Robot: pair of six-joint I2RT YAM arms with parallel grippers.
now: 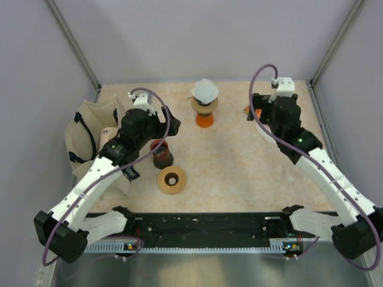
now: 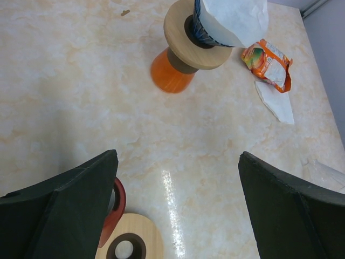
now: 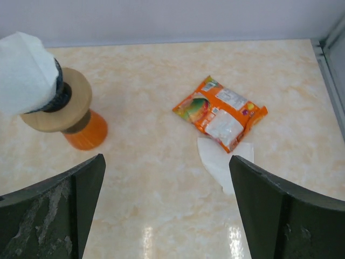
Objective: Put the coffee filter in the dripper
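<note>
Coffee filter [image 1: 204, 91] sits in dripper [image 1: 204, 105] at table's 12 o'clock, stacked on orange base [image 1: 204, 120]; task looks done. Left gripper [image 2: 177, 162] at 9 o'clock: fingers spread wide, holding nothing, over red cup [image 1: 161, 154] and wooden ring [image 1: 171, 179]. Right gripper [image 3: 166, 162] at 2 o'clock: equally wide, empty, above snack packet [image 3: 220, 112] and spare flat filter [image 3: 221, 162]. Both probably standing clear so stack stays undisturbed.
</note>
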